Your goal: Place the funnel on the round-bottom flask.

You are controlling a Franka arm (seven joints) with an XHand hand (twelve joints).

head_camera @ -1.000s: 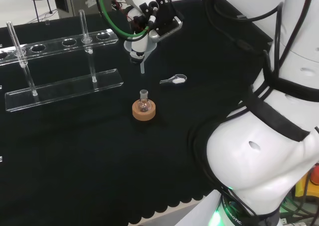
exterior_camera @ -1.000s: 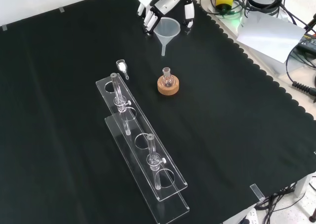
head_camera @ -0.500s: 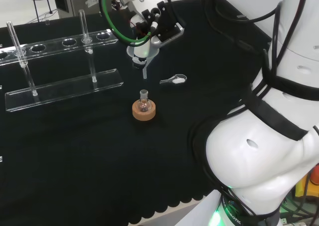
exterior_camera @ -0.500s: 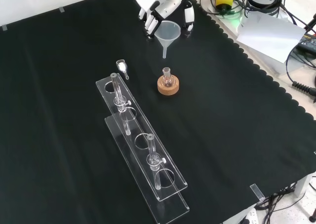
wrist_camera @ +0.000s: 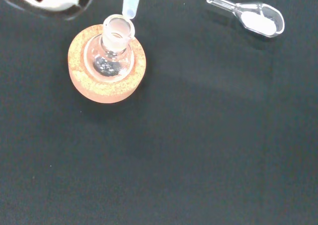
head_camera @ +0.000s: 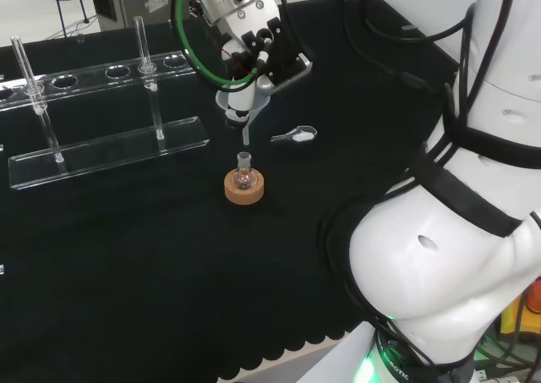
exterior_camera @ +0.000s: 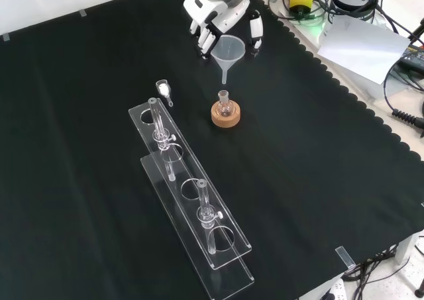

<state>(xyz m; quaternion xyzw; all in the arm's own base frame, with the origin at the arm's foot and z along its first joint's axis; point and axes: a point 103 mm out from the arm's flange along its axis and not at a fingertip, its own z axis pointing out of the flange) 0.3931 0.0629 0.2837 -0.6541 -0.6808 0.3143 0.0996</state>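
The hand has its fingers pinched round the funnel, stem tip hanging just above the round-bottom flask on its cork ring right below, so I'd centre the stem over the neck, then lower straight.

Obstacles, front view: clear tube rack, centre to lower middle; scoop above its upper end; flask on cork stand at centre. Free: black cloth, whole right half and left side.
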